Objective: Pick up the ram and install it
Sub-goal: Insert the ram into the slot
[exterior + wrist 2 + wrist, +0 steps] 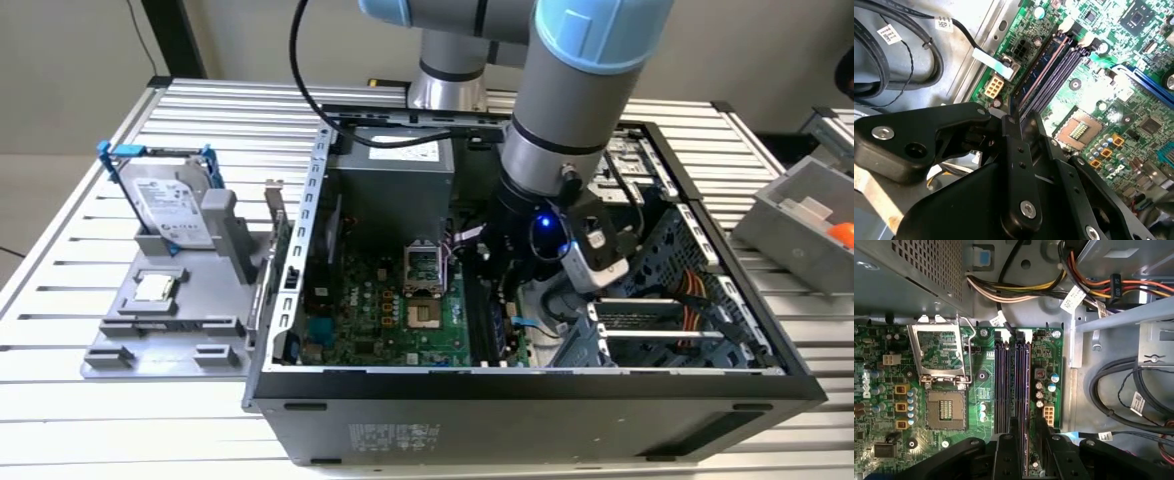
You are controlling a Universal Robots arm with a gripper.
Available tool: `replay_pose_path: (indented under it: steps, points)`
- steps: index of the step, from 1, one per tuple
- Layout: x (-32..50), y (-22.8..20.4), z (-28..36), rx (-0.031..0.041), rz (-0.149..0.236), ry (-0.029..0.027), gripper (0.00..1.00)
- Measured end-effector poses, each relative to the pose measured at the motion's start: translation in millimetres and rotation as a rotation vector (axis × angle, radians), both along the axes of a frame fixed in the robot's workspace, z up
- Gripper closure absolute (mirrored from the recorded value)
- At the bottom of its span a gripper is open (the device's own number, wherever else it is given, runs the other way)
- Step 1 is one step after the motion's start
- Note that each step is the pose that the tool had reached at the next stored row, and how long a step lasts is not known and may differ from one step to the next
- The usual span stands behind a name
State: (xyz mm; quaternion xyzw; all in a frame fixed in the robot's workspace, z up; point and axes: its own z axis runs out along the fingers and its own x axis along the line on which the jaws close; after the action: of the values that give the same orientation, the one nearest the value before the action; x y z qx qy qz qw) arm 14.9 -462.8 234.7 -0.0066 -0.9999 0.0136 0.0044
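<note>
Lower centre of the first wrist view, the black gripper (1024,447) straddles the thin dark-green ram (1020,390) standing in the motherboard's slots, while the exterior view shows the open grey computer case (534,385) around them.

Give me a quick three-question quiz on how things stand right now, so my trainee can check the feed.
1. True or false: the processor socket on the motherboard is empty.
2. The gripper hangs above: A) the memory slots; B) the power supply; C) the drive bays.
3. What stands upright in the grey holder at the exterior view's left?
Key: 1 true; 2 A; 3 the hard drive in its blue frame.
</note>
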Motion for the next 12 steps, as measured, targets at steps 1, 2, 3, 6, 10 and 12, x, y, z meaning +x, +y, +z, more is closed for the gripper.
replay_pose_path:
  steps: [1,2,3,6,10,12]
  points:
    - [0.0,0.0,0.6,0.0001,0.0,0.0,0.0]
    - [0.0,0.1,0.8,0.0005,0.0,-0.0001,0.0]
    - [0.0,0.0,1.3,0.0004,0.0,-0.0001,0.0]
    - [0.0,0.0,1.6,0.0024,0.0,-0.0001,0.0]
    - [0.0,0.0,2.4,0.0028,0.0,0.0,0.0]
    - [-0.1,0.1,2.7,0.0028,0.0,0.0,0.0]
